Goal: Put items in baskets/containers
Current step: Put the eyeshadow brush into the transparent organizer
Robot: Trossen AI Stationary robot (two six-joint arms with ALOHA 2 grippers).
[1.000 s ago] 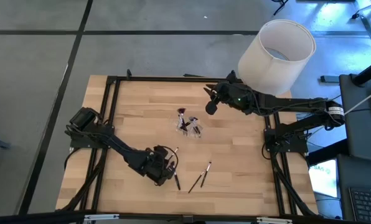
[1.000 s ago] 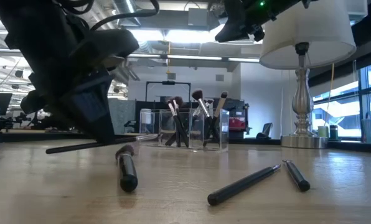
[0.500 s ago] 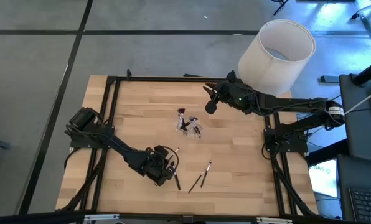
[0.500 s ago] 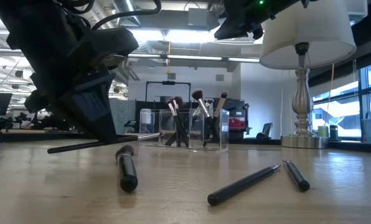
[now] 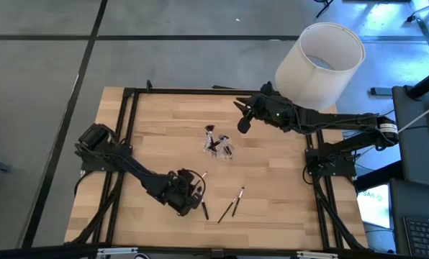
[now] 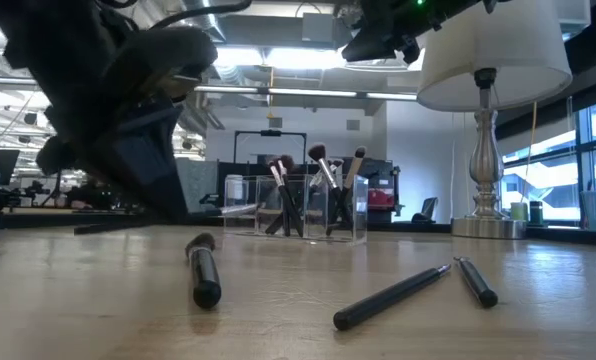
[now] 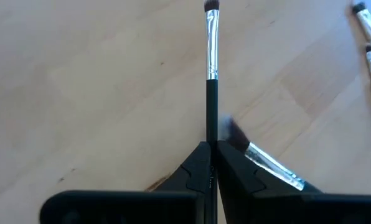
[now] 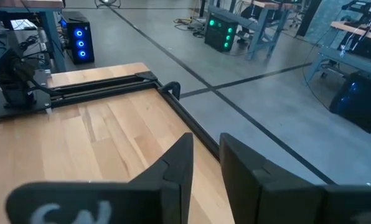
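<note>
From above, the left gripper (image 5: pixel 194 194) sits low at the near side of the wooden table (image 5: pixel 157 122), three loose brushes (image 5: pixel 233 202) lying just beside it. The clear holder (image 5: pixel 218 144) stands mid-table with several brushes already upright inside. The right gripper (image 5: pixel 243 124) hangs beyond the holder, near the white lampshade (image 5: pixel 319 65), fingers a little apart and empty.

Level with the tabletop, loose brushes (image 6: pixel 393 296) lie in front, the stocked holder (image 6: pixel 296 208) behind; an open workshop with ceiling lights beyond.

At the left wrist: fingers (image 7: pixel 201 168) pinched tight on a slim brush (image 7: pixel 211 68) pointing straight ahead. So some are done, I'd say, one in hand, three to go.

Right wrist: bare wood, table frame, grey floor.
</note>
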